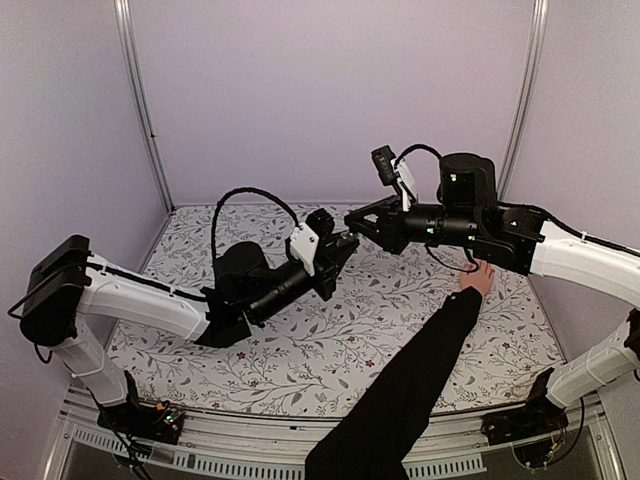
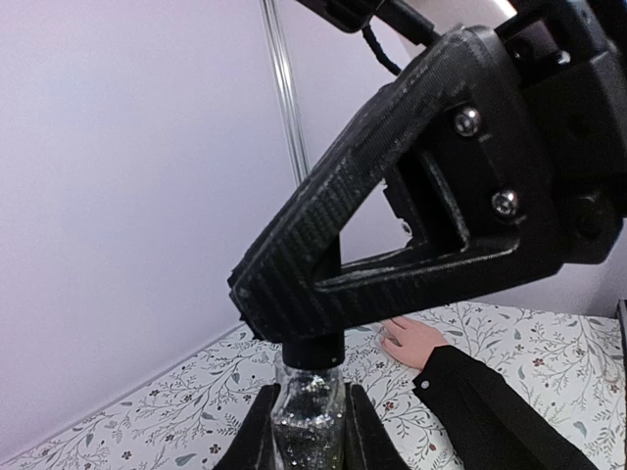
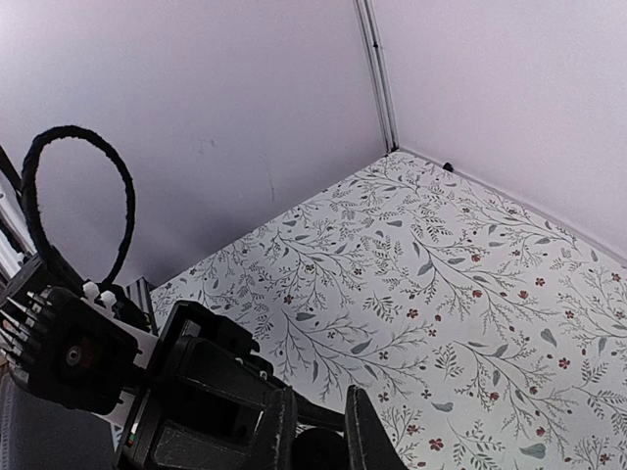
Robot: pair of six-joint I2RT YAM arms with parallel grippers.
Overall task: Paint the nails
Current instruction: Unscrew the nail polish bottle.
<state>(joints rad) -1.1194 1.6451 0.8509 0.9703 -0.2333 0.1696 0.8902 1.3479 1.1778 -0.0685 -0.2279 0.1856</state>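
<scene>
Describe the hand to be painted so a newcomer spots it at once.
On the floral table, a black sleeve reaches in from the near edge toward the right. The hand lies at its end, beneath the right arm: the only bare skin among black and white robot parts.

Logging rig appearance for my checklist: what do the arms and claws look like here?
Left arm and right arm: white links, black joints. Left claw and right claw: black; the right's frame is triangular and textured. A black cable loops over the left arm.

Tiny nails [image 2: 389, 341], indistinct, on a bare black-sleeved hand [image 2: 411, 341] on the floral table's [image 2: 529, 343] right side.
</scene>
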